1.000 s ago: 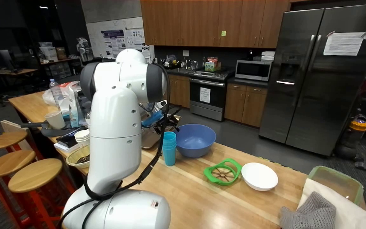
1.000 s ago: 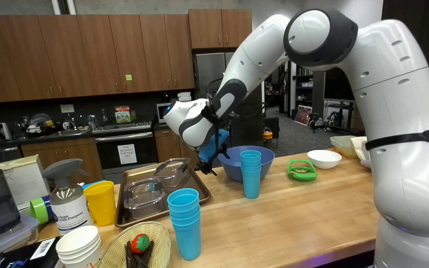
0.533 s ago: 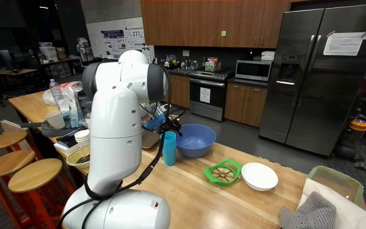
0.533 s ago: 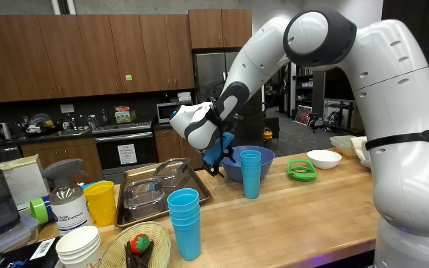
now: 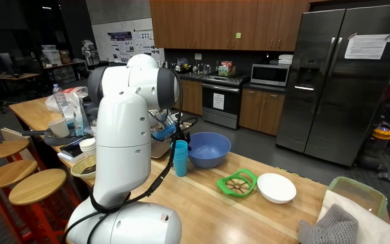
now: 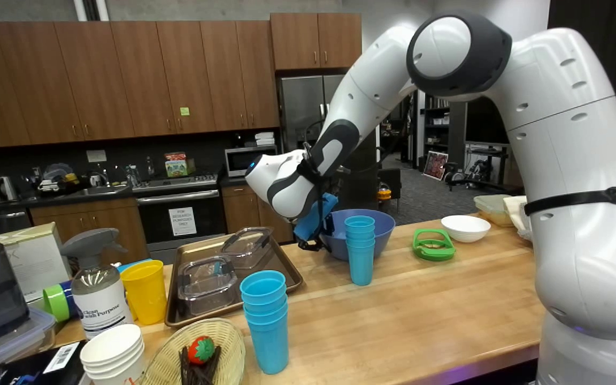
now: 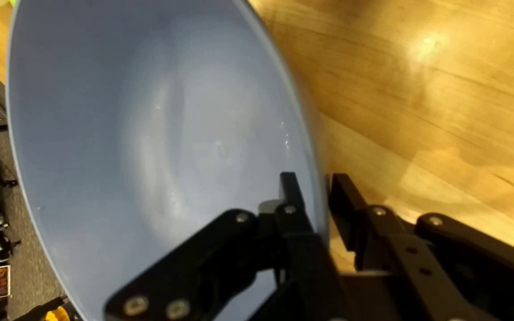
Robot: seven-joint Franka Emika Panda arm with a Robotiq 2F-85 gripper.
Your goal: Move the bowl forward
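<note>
The blue plastic bowl [image 5: 209,150] sits upright on the wooden surface [image 5: 215,211]. I'd judge it light for its width, thin-walled and a little springy under a squeeze; the smooth plastic may slip, but should not break easily. Its rim is the natural hold: the gripper [image 7: 316,185] straddles it, one of the jaws inside and one outside, apparently pinching the wall. Held at one side only, it may swivel or tip, so a low slide seems safer than a lift. A stack of turquoise cups [image 6: 361,255] stands just beside it, touching or not I cannot tell; the green apple slicer [image 5: 237,185] lies farther off.
</note>
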